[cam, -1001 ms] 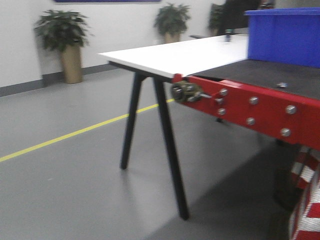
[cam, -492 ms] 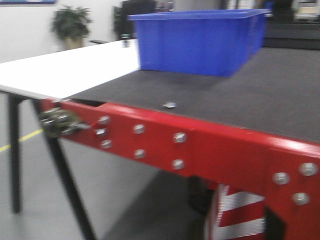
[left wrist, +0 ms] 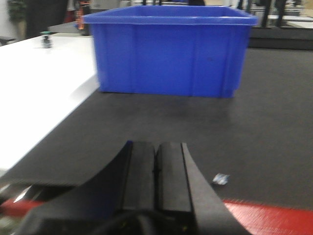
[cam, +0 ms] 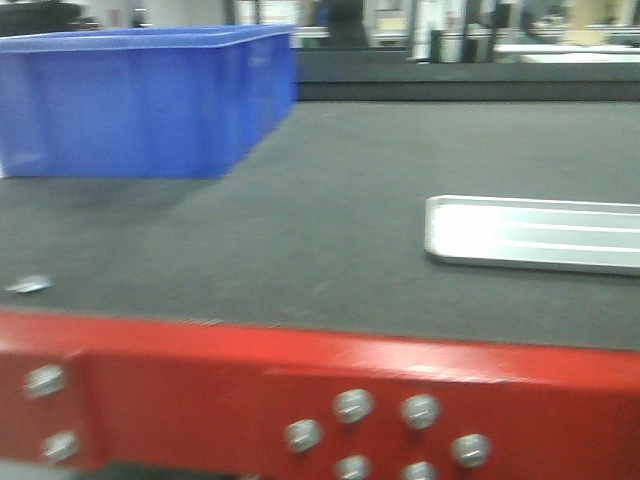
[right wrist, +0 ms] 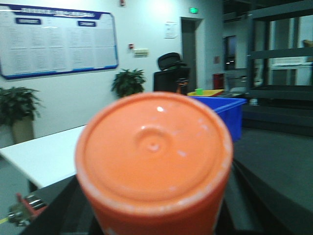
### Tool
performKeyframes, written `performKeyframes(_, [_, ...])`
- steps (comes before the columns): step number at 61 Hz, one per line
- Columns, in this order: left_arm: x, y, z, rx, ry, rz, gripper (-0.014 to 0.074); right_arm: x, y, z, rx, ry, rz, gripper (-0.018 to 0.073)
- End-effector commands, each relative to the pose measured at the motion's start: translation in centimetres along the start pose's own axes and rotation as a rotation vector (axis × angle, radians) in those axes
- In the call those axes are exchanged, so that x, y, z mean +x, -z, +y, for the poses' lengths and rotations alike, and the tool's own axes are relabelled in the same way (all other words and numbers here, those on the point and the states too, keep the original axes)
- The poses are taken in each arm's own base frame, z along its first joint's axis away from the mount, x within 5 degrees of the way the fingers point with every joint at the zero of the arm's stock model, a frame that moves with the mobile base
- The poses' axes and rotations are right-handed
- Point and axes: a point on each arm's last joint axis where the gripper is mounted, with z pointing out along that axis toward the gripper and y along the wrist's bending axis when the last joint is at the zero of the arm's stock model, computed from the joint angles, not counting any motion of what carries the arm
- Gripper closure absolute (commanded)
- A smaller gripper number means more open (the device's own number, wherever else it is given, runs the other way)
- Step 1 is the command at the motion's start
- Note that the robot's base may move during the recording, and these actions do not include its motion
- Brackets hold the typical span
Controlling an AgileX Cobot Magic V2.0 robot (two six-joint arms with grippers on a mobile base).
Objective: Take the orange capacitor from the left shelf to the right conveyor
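The orange capacitor point(right wrist: 154, 152) fills the right wrist view, its round end facing the camera. My right gripper point(right wrist: 155, 218) is shut on it, with dark fingers point(right wrist: 252, 196) showing on either side. The right conveyor's dark belt point(cam: 330, 210) and red front frame point(cam: 200, 380) span the front view. They also show in the left wrist view as belt point(left wrist: 254, 122) and red frame point(left wrist: 274, 218). My left gripper point(left wrist: 155, 164) is shut and empty, low over the belt's front edge. The left shelf is out of view.
A blue plastic bin point(cam: 140, 100) stands on the belt at the back left, also seen by the left wrist point(left wrist: 168, 49). A shallow silver tray point(cam: 535, 235) lies on the belt at the right. A small silvery scrap point(left wrist: 220, 178) lies near the front edge. A white table point(left wrist: 39, 98) adjoins the belt's left.
The front view has swung to the right, from the white table and the conveyor's end to facing the belt. The blue bin has shifted to the left and the silver tray has come into view.
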Motion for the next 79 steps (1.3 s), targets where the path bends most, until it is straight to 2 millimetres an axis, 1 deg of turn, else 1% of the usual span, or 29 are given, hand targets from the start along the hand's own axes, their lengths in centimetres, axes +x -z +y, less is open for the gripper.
performKeyframes(1, [0.0, 0.0, 0.0, 0.002, 0.010, -0.071, 0.0722, -1.6, 0.0, 0.2, -0.016, 0.005, -0.098, 0.0513])
performKeyframes(50, [0.0, 0.0, 0.0, 0.002, 0.010, -0.071, 0.0722, -1.8, 0.0, 0.3, -0.016, 0.023, -0.120, 0.0513])
performKeyframes(67, [0.0, 0.0, 0.0, 0.002, 0.010, -0.071, 0.0722, -3.6, 0.4, 0.6, -0.051, 0.023, -0.331, 0.0513])
performKeyframes(79, [0.0, 0.0, 0.0, 0.002, 0.010, -0.071, 0.0722, -4.4, 0.7, 0.7, -0.065, 0.023, -0.418, 0.0513])
